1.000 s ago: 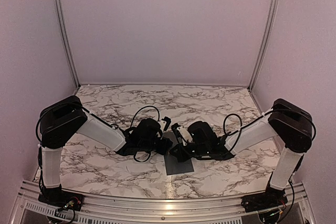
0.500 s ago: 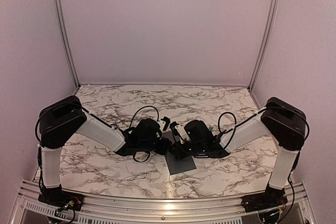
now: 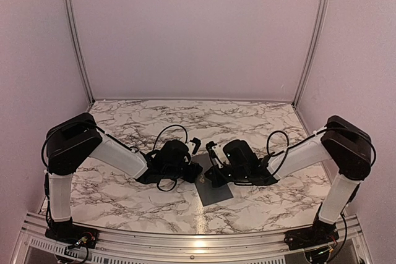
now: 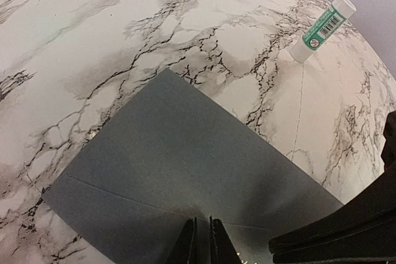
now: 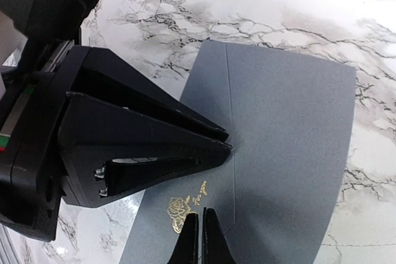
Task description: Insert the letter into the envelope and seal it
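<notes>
1. The left gripper (image 4: 202,227) is low over the envelope (image 4: 179,153). Its two black fingers are drawn almost together, with only a thin slit between them. The tips sit on the envelope's left part, at a straight crease. Whether they pinch any paper cannot be told.
2. From the right wrist camera, the left gripper shows as a large black wedge of hard, matte plastic. Its point touches the envelope at that same crease.
3. The envelope is a flat, dark grey paper rectangle with a smooth, matte face. It lies on a glossy white marble-patterned table (image 4: 124,23) veined in grey and black. From overhead, both grippers cover its far part, and its near end juts out toward the arm bases.
4. A small gold rose mark (image 5: 184,204) with tiny script is printed on the envelope, left of the crease in the right wrist view.
5. The right gripper (image 5: 199,217) has its fingers closed together with nothing between them. Its tips rest on the envelope just beside the gold mark.
6. A small white-and-green tube (image 4: 323,28), round with a barcode label, stands upright on the table apart from the envelope, beyond its far corner.
</notes>
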